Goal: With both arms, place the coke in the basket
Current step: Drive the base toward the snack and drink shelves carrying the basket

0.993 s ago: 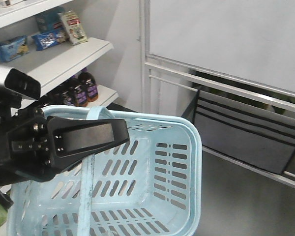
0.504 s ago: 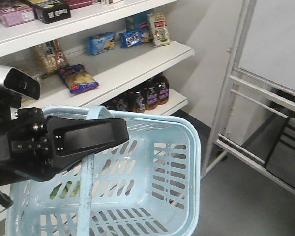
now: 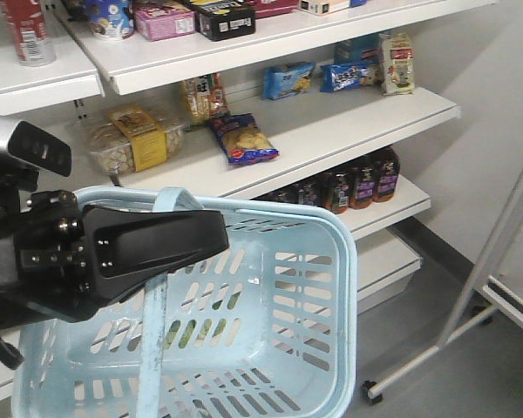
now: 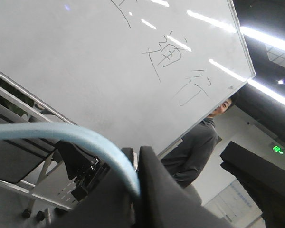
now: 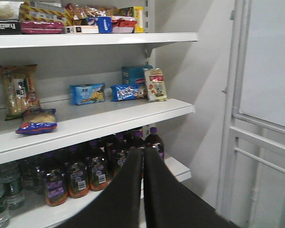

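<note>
Basket point(image 3: 322, 287) hangs under the left tool point(image 3: 218, 237), which the wrist view shows clamped on its handle point(image 4: 61, 135). Right tool point(image 5: 143, 156), fingers together, shows only in the wrist views. Coke point(image 3: 26, 30) stands on a shelf point(image 3: 61, 83) above the left tool, front view only.

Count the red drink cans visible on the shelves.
1. The coke stands on the upper-left shelf in the front view, above the basket, its top cut by the frame. More may sit out of view.

Black wedge-shaped left gripper point(image 3: 213, 240) w/ small silver screws point(image 3: 102, 233), silver-grey cam block point(image 3: 24, 143).
</note>
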`<state>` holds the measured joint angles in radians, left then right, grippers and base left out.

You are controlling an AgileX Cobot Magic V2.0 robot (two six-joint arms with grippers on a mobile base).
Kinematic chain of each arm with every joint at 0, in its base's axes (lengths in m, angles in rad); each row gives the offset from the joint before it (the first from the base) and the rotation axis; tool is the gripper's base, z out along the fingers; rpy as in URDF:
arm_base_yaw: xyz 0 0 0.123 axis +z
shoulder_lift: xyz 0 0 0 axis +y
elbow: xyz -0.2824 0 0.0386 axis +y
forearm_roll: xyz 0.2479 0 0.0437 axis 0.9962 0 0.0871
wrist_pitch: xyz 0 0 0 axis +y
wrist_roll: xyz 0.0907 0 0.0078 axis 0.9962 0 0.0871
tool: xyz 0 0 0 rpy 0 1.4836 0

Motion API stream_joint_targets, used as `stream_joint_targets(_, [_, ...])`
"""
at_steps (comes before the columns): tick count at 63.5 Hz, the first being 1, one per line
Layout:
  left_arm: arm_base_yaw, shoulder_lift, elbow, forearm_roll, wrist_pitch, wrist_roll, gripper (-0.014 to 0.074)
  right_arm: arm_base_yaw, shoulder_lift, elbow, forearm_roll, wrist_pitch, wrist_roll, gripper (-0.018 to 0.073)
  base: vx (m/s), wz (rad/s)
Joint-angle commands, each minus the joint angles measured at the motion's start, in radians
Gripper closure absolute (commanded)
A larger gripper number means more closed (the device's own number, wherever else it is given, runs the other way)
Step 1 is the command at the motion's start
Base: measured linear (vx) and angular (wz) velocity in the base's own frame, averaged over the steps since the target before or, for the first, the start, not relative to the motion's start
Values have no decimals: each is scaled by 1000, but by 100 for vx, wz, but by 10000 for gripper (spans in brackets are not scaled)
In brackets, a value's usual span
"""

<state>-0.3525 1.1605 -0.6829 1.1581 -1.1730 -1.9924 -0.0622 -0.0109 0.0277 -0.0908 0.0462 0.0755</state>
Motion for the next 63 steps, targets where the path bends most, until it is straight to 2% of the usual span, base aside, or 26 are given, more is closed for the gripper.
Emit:
stream_joint_targets(1, [-5, -23, -24, -83, -178, 10, 603, -5, -13, 6, -7, -73, -7, 564, 3, 35])
stream_joint_targets(63, [-5, -23, -24, -83, -178, 10, 603, -5, -13, 6, -7, -73, -7, 564, 3, 49])
